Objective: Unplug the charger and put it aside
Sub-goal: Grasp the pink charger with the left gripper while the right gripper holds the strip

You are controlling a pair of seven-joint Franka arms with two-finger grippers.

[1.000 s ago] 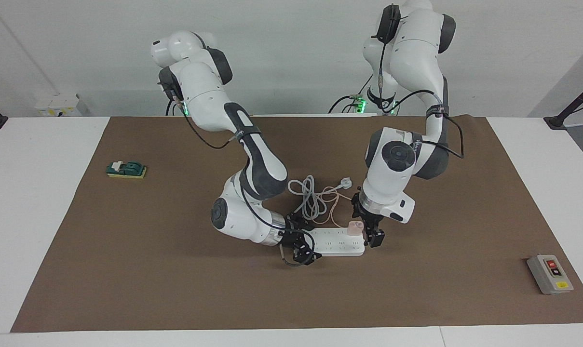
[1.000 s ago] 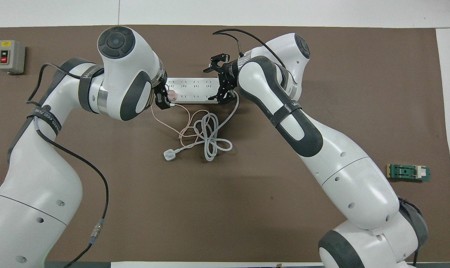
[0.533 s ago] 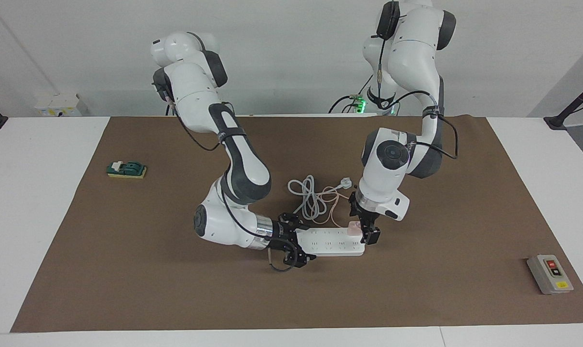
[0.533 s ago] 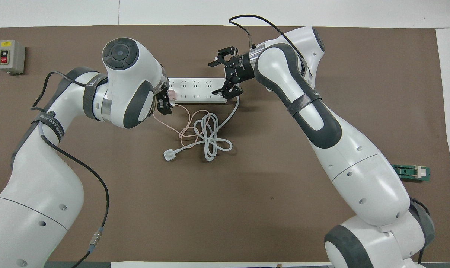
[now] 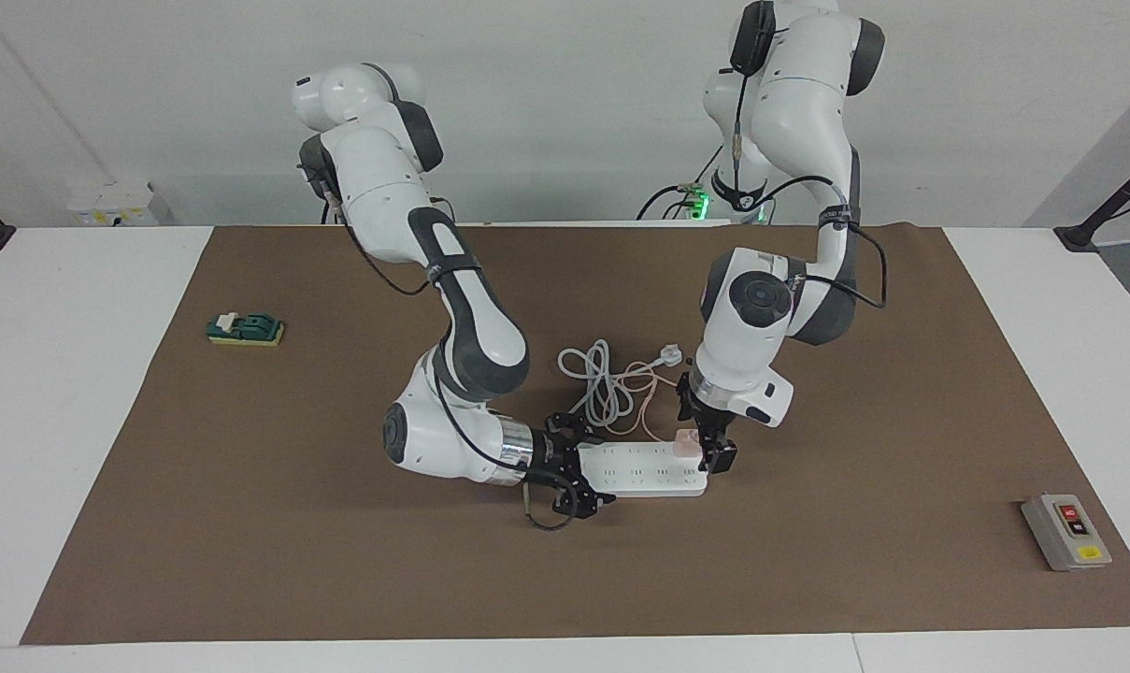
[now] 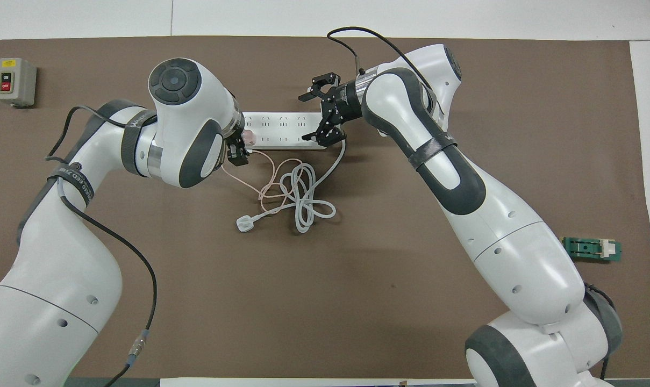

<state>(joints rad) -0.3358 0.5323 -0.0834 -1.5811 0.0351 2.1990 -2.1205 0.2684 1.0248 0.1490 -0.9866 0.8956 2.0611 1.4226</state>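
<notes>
Charger [image 5: 686, 442] is sitting plugged into the power strip [image 5: 647, 467] at the left arm's end. Left claw [image 5: 705, 447] is straddling it, grip unclear; right claw [image 5: 576, 475] is gaping around the strip's other end. Looks light, rigid; I'm favouring its flat sides, never the thin cable [image 6: 268, 183].

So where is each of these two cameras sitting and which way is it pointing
Facing view: high across the table, looking at the robots; both whole arms show, bases at the top, left claw at the charger, right claw around the power strip end.
Overhead view: high above the robots' end, looking steeply down and forward; arms enter from the bottom, bases cut off.
Shared: both claws, charger, power strip, switch box, half a turn apart.
</notes>
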